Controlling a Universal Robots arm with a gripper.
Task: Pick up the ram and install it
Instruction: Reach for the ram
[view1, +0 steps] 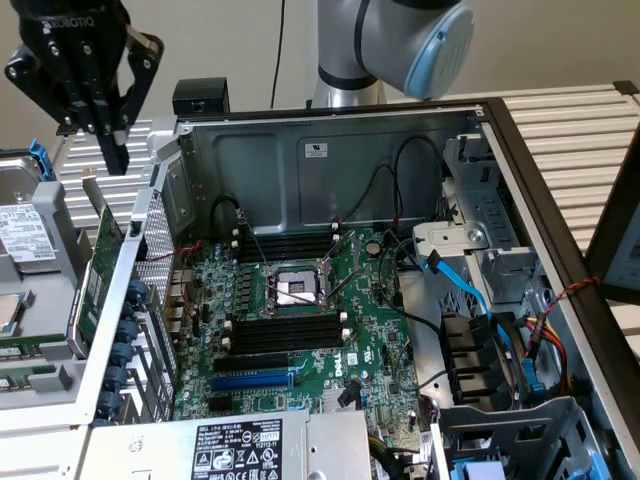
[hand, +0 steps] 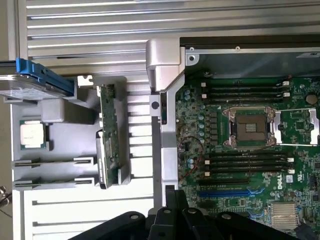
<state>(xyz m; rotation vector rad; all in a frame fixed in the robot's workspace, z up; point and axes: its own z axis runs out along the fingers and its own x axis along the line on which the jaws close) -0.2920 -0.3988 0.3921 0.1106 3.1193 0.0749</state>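
Note:
Two thin green ram sticks (view1: 35, 346) stand on edge in the slots of a grey parts tray (view1: 40, 405), at the exterior view's left, outside the computer case. In the wrist view the ram sticks (hand: 55, 161) appear as narrow strips beside a broader green expansion card (hand: 108, 135). My black gripper (view1: 113, 160) hangs high above the tray's far end, fingers pointing down, shut and holding nothing. Its fingertips (hand: 176, 195) hover over the case wall (hand: 167, 125). Empty black memory slots (view1: 285, 330) flank the CPU socket (view1: 290, 290) on the motherboard.
The tray also holds a loose CPU (hand: 32, 136), a hard drive with a blue rail (hand: 37, 80) and the upright expansion card (view1: 97, 270). Cables (view1: 470, 290), drive bays and a power supply (view1: 240, 448) crowd the case. A slatted table (hand: 90, 25) lies beyond.

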